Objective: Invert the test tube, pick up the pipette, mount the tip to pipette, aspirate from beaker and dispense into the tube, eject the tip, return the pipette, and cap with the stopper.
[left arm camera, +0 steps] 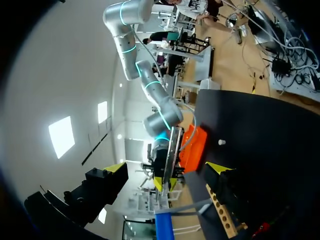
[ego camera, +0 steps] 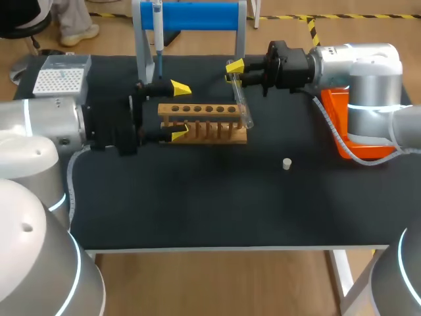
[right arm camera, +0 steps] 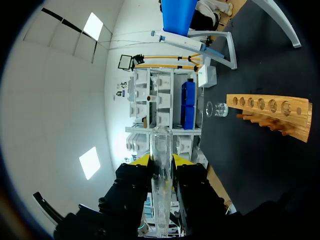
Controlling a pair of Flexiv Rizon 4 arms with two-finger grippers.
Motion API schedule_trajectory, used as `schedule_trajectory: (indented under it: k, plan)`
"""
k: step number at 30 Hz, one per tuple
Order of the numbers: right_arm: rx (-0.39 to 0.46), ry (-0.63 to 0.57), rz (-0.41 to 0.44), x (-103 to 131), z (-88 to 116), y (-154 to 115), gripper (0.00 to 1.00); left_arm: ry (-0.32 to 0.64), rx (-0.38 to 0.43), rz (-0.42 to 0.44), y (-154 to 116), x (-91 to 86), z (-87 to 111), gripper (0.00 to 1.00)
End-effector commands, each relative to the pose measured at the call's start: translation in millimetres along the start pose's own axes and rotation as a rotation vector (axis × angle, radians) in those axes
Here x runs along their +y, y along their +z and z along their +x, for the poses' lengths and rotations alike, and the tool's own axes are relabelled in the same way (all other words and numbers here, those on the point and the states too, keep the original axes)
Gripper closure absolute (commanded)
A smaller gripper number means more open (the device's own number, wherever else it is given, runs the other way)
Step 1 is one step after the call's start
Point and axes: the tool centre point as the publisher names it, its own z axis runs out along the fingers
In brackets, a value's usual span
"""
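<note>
Test tube (ego camera: 242, 102) sits clamped between the fingers of my right gripper (ego camera: 235, 70), held tilted over the right end of the wooden rack (ego camera: 202, 123); I cannot tell whether the glass touches the wood. My left gripper (ego camera: 181, 110) is at the rack's left end with its fingers wide apart, one yellow tip behind the rack and one at its front. I see the pipette (ego camera: 158, 33) hanging on the blue-topped stand (ego camera: 197, 16) behind the rack. A small white stopper (ego camera: 287, 163) lies on the black bench (ego camera: 197, 204), well apart from the rack. The beaker (right arm camera: 216, 109) stands just past the rack's far end.
</note>
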Motion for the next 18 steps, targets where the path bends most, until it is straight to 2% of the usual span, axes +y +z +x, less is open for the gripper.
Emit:
schedule_trajectory:
  k: [1,7,11,18]
  plan:
    - [-0.002,0.0,0.004,0.7,0.2,-0.8,1.0,0.001,-0.001,0.0,-1.4,-0.1,0.2,0.0]
    - [-0.002,0.0,0.004,0.7,0.2,-0.8,1.0,0.001,-0.001,0.0,-1.4,-0.1,0.2,0.0]
    - [-0.002,0.0,0.004,0.7,0.2,-0.8,1.0,0.05,0.011,0.05,21.0,-1.1,0.6,0.0]
    - [-0.002,0.0,0.004,0.7,0.2,-0.8,1.0,0.122,0.051,0.129,60.7,-13.9,-6.0,0.0]
